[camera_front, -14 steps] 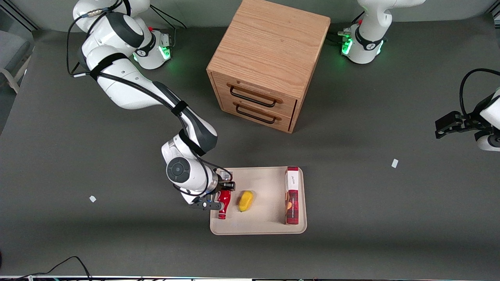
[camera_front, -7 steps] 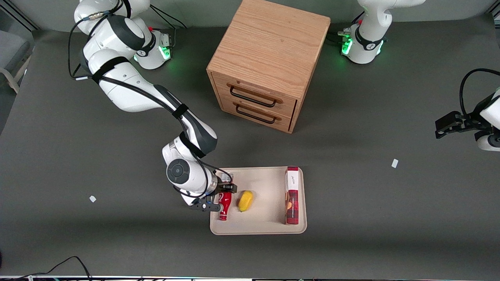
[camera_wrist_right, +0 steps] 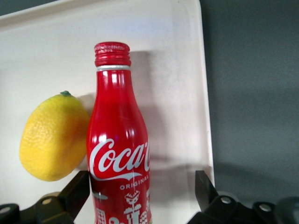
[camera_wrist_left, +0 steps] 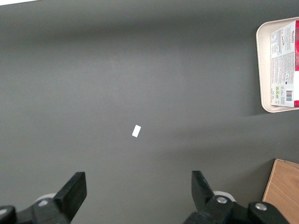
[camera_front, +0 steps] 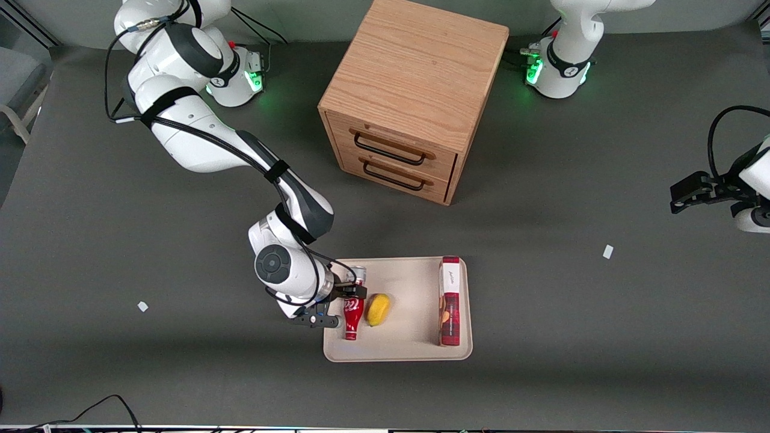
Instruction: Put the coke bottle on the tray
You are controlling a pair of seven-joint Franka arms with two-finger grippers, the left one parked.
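Observation:
The coke bottle (camera_front: 353,313) lies on the beige tray (camera_front: 409,356) near its edge toward the working arm, cap toward the front camera, silver base toward the drawer cabinet. It rests against a yellow lemon (camera_front: 378,309). My gripper (camera_front: 338,305) is low over the tray's edge, open, with one finger on each side of the bottle's lower body. In the right wrist view the bottle (camera_wrist_right: 119,140) sits between the spread fingers of the gripper (camera_wrist_right: 140,189), close to one finger (camera_wrist_right: 77,189) and well apart from the other. The lemon (camera_wrist_right: 52,137) and the tray's rim (camera_wrist_right: 202,93) show there too.
A tall red-and-white box (camera_front: 450,300) lies on the tray at its edge toward the parked arm. A wooden two-drawer cabinet (camera_front: 409,96) stands farther from the front camera than the tray. Small white scraps (camera_front: 142,306) (camera_front: 608,251) lie on the grey table.
The bottle has shifted sideways on the tray toward the lemon and now touches it. My gripper's fingers have spread apart and no longer clamp the bottle.

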